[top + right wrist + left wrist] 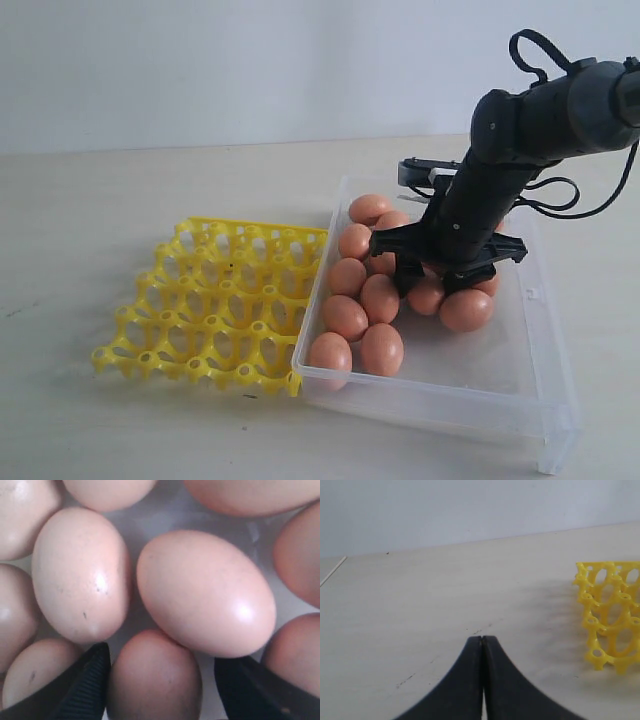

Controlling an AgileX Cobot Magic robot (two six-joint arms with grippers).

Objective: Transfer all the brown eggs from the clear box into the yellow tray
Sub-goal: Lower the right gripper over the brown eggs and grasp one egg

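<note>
Several brown eggs point(345, 316) lie clustered in the clear box point(545, 345), mostly toward the side next to the yellow tray point(215, 300), whose cups hold nothing. My right gripper point(438, 285) is down among the eggs and open. In the right wrist view it point(161, 660) straddles one egg point(155, 682), with a gap showing on one side. A larger-looking egg point(205, 592) lies just beyond it. My left gripper point(482, 639) is shut and empty over bare table, with a corner of the yellow tray point(612, 625) off to one side. It does not show in the exterior view.
The tray's edge touches the box's left wall. The box floor point(470, 360) toward its front right corner holds no eggs. The pale table point(120, 200) stretches out around both. The right arm point(520, 140) and its cables reach in from the upper right.
</note>
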